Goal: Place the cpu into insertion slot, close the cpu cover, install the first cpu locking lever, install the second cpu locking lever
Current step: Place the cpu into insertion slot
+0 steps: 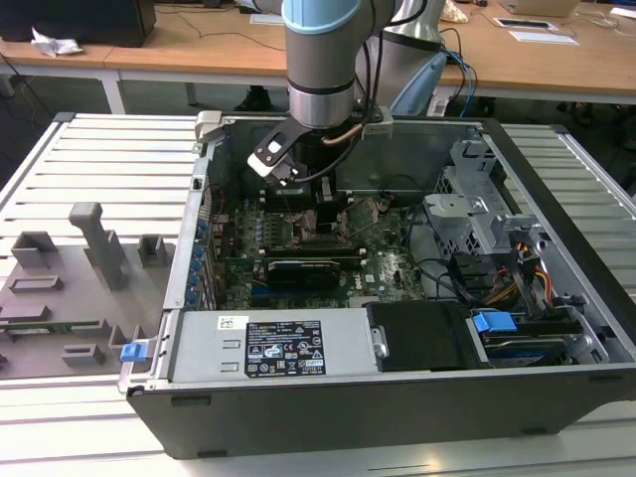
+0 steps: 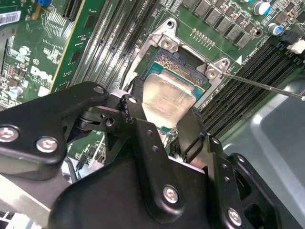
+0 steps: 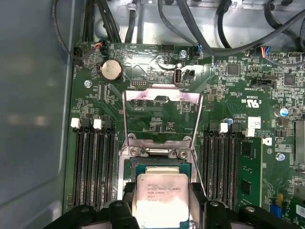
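The cpu (image 3: 159,198), a silvery square chip with a green edge, is pinched between my two black fingers (image 3: 129,190). My gripper (image 3: 162,191) is shut on it. The chip sits directly over the insertion slot (image 3: 162,164), whose dark pin grid shows beyond it. I cannot tell whether they touch. The same cpu (image 2: 167,98) and insertion slot (image 2: 178,67) appear in the second wrist view. The cpu cover (image 3: 143,93) is swung open, its silver frame lying back over the board. A thin locking lever (image 2: 262,86) sticks out unlatched. In the exterior view my gripper (image 1: 326,214) reaches down inside the computer case.
Long black memory slots (image 3: 93,162) (image 3: 221,157) flank the socket on both sides. Cables (image 3: 190,28) run past the board's far edge, near a coin cell (image 3: 110,70). The case wall (image 3: 33,119) stands close. A power supply (image 1: 268,343) and drive cage (image 1: 477,209) border the board.
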{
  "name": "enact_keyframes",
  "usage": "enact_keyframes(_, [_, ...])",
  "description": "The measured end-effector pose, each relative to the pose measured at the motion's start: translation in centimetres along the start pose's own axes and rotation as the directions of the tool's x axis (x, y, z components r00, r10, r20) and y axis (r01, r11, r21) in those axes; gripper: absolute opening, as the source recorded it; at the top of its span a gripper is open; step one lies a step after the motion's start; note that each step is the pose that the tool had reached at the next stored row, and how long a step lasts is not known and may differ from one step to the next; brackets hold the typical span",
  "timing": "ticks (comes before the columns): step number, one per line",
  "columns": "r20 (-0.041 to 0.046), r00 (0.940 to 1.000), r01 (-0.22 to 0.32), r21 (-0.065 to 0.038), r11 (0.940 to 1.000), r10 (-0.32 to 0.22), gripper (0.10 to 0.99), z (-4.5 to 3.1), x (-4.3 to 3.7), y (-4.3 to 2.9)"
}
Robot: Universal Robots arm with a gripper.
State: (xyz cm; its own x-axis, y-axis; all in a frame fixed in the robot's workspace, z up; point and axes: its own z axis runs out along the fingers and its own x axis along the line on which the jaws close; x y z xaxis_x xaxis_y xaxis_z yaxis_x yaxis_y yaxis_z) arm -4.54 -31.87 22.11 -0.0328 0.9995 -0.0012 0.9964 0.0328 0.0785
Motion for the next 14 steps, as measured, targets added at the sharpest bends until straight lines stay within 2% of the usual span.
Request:
enact_keyframes(5, [0.0043, 0.9998, -0.022, 0.0, 0.9998, 0.022, 0.525, 0.66, 0.08, -0.08])
enact_keyframes(14, [0.0045, 0.9998, -0.022, 0.0, 0.9998, 0.022, 0.525, 1.24, 0.24, -0.14])
